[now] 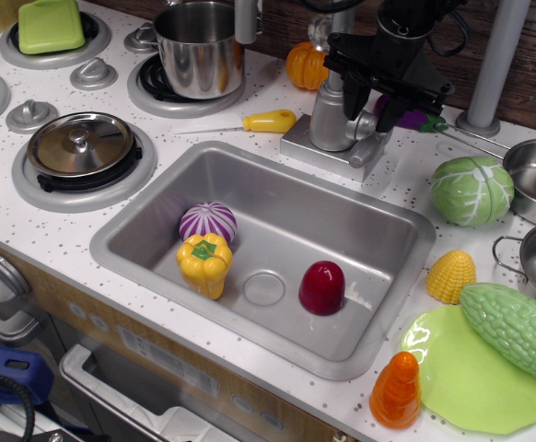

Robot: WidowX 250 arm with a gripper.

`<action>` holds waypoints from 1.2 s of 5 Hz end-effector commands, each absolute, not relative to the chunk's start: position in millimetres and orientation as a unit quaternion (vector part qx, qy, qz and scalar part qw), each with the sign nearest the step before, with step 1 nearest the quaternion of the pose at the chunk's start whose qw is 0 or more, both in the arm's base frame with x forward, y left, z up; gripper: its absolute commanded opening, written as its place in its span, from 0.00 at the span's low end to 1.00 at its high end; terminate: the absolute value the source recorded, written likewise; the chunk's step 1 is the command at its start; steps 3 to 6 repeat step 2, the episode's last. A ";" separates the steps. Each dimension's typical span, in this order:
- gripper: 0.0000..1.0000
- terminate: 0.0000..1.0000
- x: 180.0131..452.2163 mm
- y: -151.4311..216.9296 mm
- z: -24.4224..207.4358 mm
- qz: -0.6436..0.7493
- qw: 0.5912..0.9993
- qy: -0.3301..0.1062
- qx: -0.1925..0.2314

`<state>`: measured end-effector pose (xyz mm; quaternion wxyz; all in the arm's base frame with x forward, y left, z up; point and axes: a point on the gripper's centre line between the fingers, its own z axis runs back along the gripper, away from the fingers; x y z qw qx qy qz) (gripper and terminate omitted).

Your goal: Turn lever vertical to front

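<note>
The lever is seen as 1 short grey stub on the right flank of the faucet, angled down and forward toward the sink; the turn is judged to be nearly or fully made. The black gripper is held just above it, close over the faucet body, presumably so the stub can be pressed from above. Whether its fingers are apart or together cannot be told, and contact with the stub cannot be confirmed. A purple eggplant lies just behind.
</note>
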<state>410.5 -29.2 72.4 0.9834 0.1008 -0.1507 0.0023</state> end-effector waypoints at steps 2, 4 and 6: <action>1.00 1.00 415.0 -33.0 100.3 0.004 0.980 -0.187 0.072; 1.00 1.00 415.0 -33.0 100.3 0.004 0.980 -0.187 0.072; 1.00 1.00 415.0 -33.0 100.3 0.004 0.980 -0.187 0.072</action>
